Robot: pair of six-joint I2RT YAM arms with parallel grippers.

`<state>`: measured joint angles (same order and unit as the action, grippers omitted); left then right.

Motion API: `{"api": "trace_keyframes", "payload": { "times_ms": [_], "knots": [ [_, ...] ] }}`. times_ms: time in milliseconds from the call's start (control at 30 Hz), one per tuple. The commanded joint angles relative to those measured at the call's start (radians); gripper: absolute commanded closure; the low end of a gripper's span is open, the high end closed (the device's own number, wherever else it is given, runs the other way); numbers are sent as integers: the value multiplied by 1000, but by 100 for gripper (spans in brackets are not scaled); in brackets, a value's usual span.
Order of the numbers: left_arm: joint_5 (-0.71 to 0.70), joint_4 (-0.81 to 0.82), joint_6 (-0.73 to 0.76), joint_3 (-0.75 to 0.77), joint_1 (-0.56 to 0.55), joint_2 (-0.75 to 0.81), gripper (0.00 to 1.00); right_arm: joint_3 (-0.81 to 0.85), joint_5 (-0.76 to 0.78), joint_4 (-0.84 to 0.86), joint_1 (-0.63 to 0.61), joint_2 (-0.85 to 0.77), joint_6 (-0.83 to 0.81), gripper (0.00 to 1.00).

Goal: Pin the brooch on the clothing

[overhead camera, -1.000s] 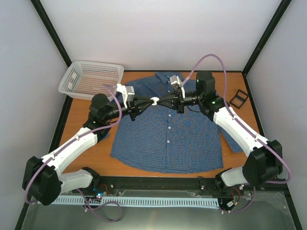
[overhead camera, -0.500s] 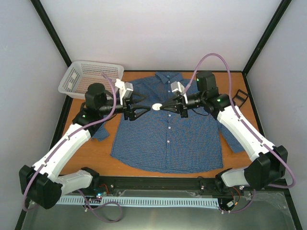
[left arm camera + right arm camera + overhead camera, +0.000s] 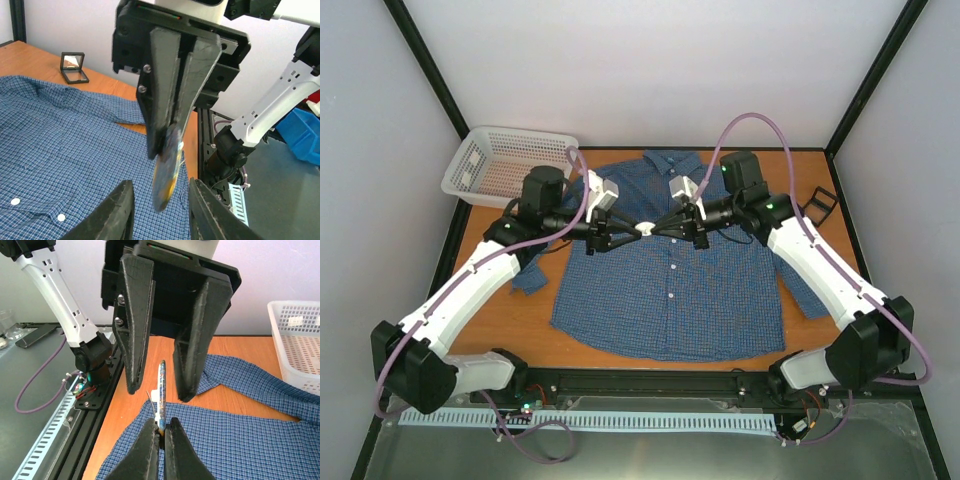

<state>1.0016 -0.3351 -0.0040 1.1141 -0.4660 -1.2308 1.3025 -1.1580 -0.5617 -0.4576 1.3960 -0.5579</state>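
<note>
Right gripper (image 3: 161, 427) clamped tight on brooch (image 3: 161, 385), mid-air above chest of clothing (image 3: 670, 290). Left gripper (image 3: 629, 231) part-open, fingers (image 3: 136, 325) flanking brooch, slim gaps either side. Basket (image 3: 510, 165) well apart, at table (image 3: 500, 320) far-left corner. Brooch edge-on, face unreadable.

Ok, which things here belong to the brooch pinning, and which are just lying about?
In the job: brooch, clamped in the right pincer; left pincer, open around it; blue checked shirt beneath.
Lying about: white basket; small black box.
</note>
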Motion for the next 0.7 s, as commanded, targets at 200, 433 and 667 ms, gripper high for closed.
{"api": "trace_keyframes", "payload": {
  "times_ms": [200, 433, 667],
  "knots": [
    [-58, -44, 68, 59, -38, -7, 80, 38, 7, -42, -12, 24, -35, 97],
    [-59, -74, 92, 50, -38, 8, 76, 43, -1, -49, -12, 27, -43, 98],
    [-64, -70, 91, 69, -38, 4, 84, 44, -3, -66, -13, 35, -55, 97]
  ]
}}
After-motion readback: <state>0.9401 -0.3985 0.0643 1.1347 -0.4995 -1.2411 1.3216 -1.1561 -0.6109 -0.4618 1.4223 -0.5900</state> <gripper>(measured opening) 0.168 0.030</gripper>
